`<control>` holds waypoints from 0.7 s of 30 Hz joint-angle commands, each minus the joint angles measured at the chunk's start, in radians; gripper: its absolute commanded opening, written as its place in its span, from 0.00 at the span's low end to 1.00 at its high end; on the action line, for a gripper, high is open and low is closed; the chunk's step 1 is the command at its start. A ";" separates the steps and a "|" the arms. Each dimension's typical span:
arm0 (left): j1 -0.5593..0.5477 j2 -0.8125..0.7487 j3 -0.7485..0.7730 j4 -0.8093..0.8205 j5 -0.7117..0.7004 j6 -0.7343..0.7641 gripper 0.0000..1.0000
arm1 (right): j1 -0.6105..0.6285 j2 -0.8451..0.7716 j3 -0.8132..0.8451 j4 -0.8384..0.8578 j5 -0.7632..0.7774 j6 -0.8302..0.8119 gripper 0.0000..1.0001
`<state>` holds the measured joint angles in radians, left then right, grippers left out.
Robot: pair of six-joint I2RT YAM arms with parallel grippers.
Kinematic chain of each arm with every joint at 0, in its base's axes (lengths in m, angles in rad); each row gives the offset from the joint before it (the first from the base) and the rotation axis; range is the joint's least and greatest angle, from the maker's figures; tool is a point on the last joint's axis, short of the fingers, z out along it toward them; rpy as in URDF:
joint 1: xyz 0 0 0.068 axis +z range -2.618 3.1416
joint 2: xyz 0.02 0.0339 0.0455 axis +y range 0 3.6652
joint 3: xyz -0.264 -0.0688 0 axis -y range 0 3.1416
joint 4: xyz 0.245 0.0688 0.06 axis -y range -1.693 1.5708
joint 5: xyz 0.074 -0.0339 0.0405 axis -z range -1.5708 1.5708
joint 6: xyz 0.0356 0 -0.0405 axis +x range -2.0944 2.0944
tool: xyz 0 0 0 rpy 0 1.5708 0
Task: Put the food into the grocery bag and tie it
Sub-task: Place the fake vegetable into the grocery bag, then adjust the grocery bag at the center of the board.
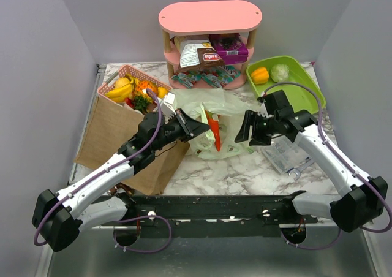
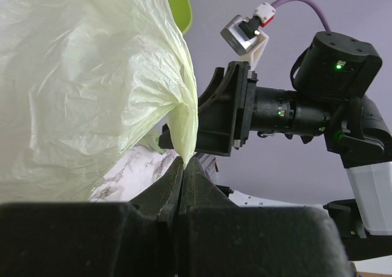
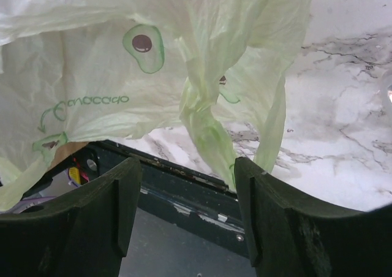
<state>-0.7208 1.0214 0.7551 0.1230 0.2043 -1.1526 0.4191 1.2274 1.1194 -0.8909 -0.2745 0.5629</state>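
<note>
Starting at your left, the brown paper bag (image 1: 116, 142) crowds that arm's side. Your left gripper (image 2: 184, 170) is pressed together on a fold of the grocery bag (image 1: 226, 102). The bag sits mid-table, with a carrot (image 1: 215, 133) inside, its long axis running near to far. Bare table (image 1: 233, 173) lies open in front of the bag. Your right gripper (image 3: 187, 165) stands spread just beside the bag's right edge.

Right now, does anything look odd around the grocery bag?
The grocery bag looks twisted like a knot at one spot, yet only a carrot shows inside it, while snack packs sit on the pink shelf. Left gripper is shut on a bag fold; right gripper is open, holding nothing.
</note>
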 commanded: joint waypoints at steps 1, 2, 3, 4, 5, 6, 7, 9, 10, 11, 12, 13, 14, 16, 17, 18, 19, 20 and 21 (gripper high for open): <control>0.006 -0.008 -0.003 -0.010 0.008 0.007 0.00 | 0.003 0.026 -0.054 0.121 0.000 -0.001 0.68; 0.005 -0.006 -0.003 -0.010 0.009 0.006 0.00 | 0.003 0.035 -0.063 0.132 0.001 0.000 0.67; 0.006 -0.005 -0.004 -0.009 0.012 0.004 0.00 | 0.003 0.042 -0.069 0.142 0.003 0.002 0.67; 0.006 -0.004 -0.003 -0.006 0.017 0.002 0.00 | 0.004 0.048 -0.075 0.152 0.004 0.000 0.67; 0.006 -0.003 -0.005 -0.003 0.018 0.001 0.00 | 0.004 0.052 -0.081 0.164 0.004 0.000 0.67; 0.005 -0.003 -0.006 -0.001 0.019 -0.001 0.00 | 0.003 0.056 -0.087 0.177 0.004 0.002 0.66; 0.005 -0.003 -0.006 0.000 0.019 -0.001 0.00 | 0.004 0.060 -0.093 0.186 0.004 0.003 0.66; 0.006 -0.001 -0.007 0.000 0.018 0.000 0.00 | 0.003 0.069 -0.104 0.206 0.001 0.006 0.66; 0.005 0.000 -0.007 0.002 0.018 0.001 0.00 | 0.003 0.074 -0.109 0.216 -0.002 0.007 0.64; 0.005 0.004 -0.007 0.003 0.018 0.001 0.00 | 0.003 0.080 -0.116 0.226 -0.006 0.009 0.62; 0.005 0.006 -0.008 0.004 0.018 0.001 0.00 | 0.003 0.084 -0.122 0.237 -0.014 0.011 0.58; 0.006 0.010 -0.010 0.007 0.020 0.001 0.00 | 0.004 0.088 -0.127 0.248 -0.026 0.014 0.53; 0.006 0.012 -0.012 0.010 0.022 -0.001 0.00 | 0.004 0.092 -0.132 0.260 -0.034 0.018 0.50; 0.006 0.016 -0.018 0.016 0.026 -0.004 0.00 | 0.004 0.097 -0.143 0.276 -0.050 0.017 0.44; 0.005 0.016 -0.021 0.019 0.028 -0.005 0.00 | 0.005 0.099 -0.144 0.280 -0.053 0.017 0.38; 0.005 0.014 -0.021 0.018 0.026 -0.005 0.00 | 0.004 0.099 -0.144 0.280 -0.056 0.017 0.32; 0.005 0.013 -0.023 0.018 0.026 -0.006 0.00 | 0.004 0.098 -0.140 0.277 -0.058 0.016 0.25; 0.005 0.012 -0.023 0.017 0.024 -0.004 0.00 | 0.004 0.097 -0.133 0.271 -0.062 0.013 0.18; 0.005 0.010 -0.023 0.018 0.027 -0.003 0.00 | 0.004 0.093 -0.118 0.262 -0.064 0.011 0.13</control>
<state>-0.7208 1.0340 0.7448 0.1257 0.2073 -1.1538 0.4191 1.3220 0.9882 -0.6525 -0.3065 0.5762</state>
